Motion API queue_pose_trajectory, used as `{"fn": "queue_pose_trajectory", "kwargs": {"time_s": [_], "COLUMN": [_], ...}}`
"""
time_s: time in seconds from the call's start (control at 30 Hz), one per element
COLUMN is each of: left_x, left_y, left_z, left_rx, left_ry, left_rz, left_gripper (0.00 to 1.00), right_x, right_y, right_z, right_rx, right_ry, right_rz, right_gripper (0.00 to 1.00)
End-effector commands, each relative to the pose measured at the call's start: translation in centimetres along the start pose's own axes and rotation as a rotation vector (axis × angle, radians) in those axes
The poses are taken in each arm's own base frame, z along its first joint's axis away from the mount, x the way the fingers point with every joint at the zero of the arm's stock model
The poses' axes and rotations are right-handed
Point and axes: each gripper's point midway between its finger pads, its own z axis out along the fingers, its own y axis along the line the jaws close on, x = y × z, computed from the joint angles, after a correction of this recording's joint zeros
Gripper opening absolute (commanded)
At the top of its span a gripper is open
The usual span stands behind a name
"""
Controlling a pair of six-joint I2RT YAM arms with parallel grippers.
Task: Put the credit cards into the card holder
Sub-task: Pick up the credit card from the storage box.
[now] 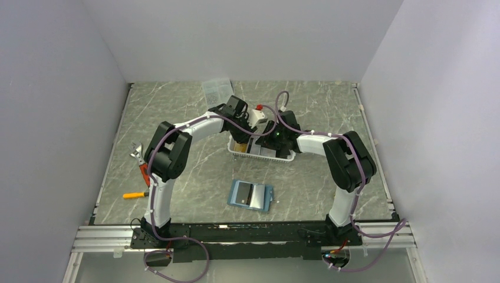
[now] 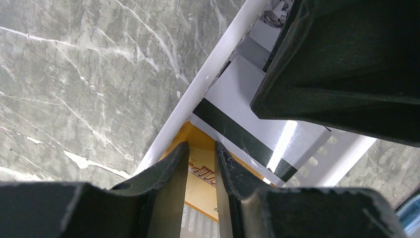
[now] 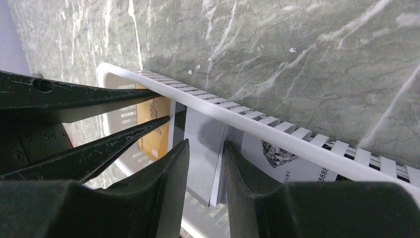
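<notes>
A white card (image 3: 283, 166) reads partly "URY" and "888".

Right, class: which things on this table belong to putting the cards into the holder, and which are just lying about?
Belong to the job:
- yellow card
- striped white card
- teal card holder, lying open

Just lying about:
- white basket, which only holds the cards
- clear compartment box
- red-handled tool
- orange-handled tool

Lab enclosure (blank white walls (image 1: 59, 88), marbled table (image 1: 194, 171))

The yellow card (image 2: 200, 186) is partly hidden by fingers (image 2: 166, 186) of the left hand (image 2: 202, 145), cut off below
</notes>
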Motion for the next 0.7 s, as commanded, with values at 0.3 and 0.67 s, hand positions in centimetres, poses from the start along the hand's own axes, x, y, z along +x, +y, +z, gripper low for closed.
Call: {"fn": "queue_pose_trajectory", "kwargs": {"time_s": [0.3, 0.67], "left_x": [0.0, -0.3], "left_y": [-2.6, -3.3], "left_z": [1.6, 1.9], "left_rx": [0.036, 0.052], "left_ry": [0.038, 0.037], "left_rz": [0.056, 0.053], "left_gripper": [0.32, 0.32], "right_x": [0.3, 0.2], "right_y": [1.7, 3.3], "right_z": [-0.9, -2.7], "right_rx": [-0.064, -0.266], "right_ry": [-0.015, -0.073], "right_rz": [-0.015, 0.064], "right_gripper": [0.23, 0.29]}}
